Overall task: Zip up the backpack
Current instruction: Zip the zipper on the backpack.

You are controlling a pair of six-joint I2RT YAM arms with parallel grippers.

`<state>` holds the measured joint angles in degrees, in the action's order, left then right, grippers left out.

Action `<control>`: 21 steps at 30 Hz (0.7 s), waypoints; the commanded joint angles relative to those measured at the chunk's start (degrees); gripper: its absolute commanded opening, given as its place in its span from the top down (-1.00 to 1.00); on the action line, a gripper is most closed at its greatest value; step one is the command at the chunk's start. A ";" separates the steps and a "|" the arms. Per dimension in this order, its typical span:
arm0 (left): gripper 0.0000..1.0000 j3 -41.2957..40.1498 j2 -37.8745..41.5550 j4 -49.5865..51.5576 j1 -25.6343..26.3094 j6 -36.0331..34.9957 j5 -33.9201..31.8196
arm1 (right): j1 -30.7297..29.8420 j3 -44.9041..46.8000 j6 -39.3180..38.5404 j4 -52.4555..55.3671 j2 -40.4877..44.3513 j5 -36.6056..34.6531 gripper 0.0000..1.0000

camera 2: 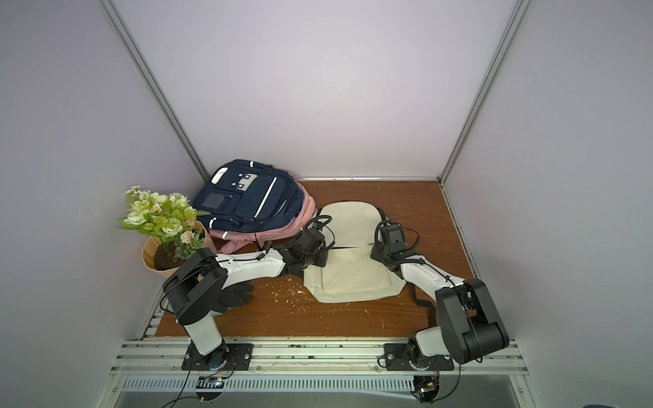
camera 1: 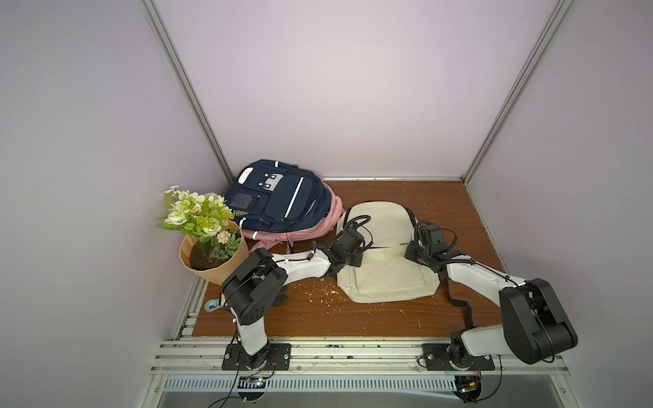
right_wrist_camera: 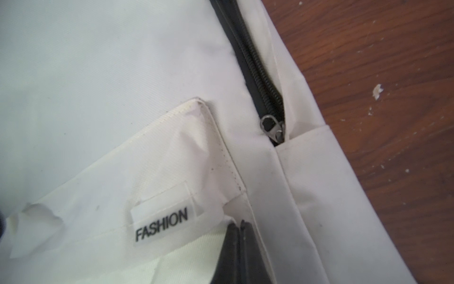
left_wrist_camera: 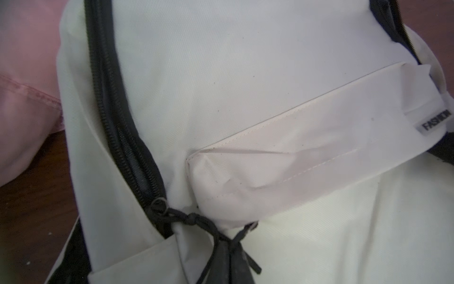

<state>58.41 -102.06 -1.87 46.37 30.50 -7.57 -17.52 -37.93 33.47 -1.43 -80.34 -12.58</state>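
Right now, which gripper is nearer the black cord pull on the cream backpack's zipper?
Left. The left gripper is shut on the cord pull; the right gripper sits across the cream backpack, beside the FASHION label.

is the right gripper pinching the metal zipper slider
No, the right gripper is shut beside the FASHION label, clear of the zipper slider.

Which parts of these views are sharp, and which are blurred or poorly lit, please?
Right wrist view: the FASHION label reads crisply. Left wrist view: the zipper cord is sharp, that label smeared, the pink backpack out of focus. Both top views: evenly lit, no harsh glare.
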 commanded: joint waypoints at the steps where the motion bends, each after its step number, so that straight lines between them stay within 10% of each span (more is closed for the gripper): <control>1: 0.99 -0.17 0.42 2.43 -1.17 0.98 -0.99 | 0.96 1.03 0.55 0.40 1.26 -1.78 1.00; 10: -0.12 -1.60 6.30 3.47 -2.52 -1.89 -1.43 | 0.88 0.59 -3.34 -0.02 2.27 2.13 0.75; 15: -0.30 -5.36 9.54 3.65 -8.05 -0.57 0.75 | -0.44 -0.65 -5.87 1.11 4.18 1.97 0.09; 21: -0.40 -6.28 8.61 2.60 -8.92 -0.89 2.25 | -8.49 -6.29 -12.73 2.86 4.14 0.35 0.01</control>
<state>52.31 -92.77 0.36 37.41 29.36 -6.50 -22.63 -40.49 25.56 1.08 -76.99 -11.79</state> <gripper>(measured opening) 0.700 0.494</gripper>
